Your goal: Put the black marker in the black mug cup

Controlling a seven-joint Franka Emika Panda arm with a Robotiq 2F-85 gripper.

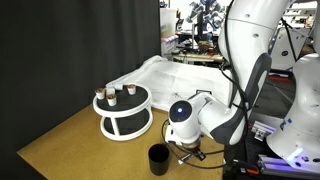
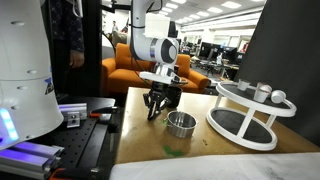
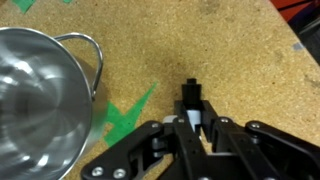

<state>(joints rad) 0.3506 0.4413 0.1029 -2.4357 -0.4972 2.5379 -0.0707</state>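
Speckled brown tabletop [image 3: 250,60] filled the wrist view, with a shiny metal cup [image 3: 40,100] at 9 o'clock and green tape marks [image 3: 130,112] beside it. The gripper [image 3: 192,128] was clamped on the black marker [image 3: 190,95]. The marker's long axis ran from 6 to 12 o'clock, its tip poking out past the fingertips. The black mug [image 1: 158,158] did not show in that view. In an exterior view it stood near the gripper [image 1: 190,152], toward 8 o'clock of it. By my judgement, the marker had yet to travel that way and come upright above the rim.
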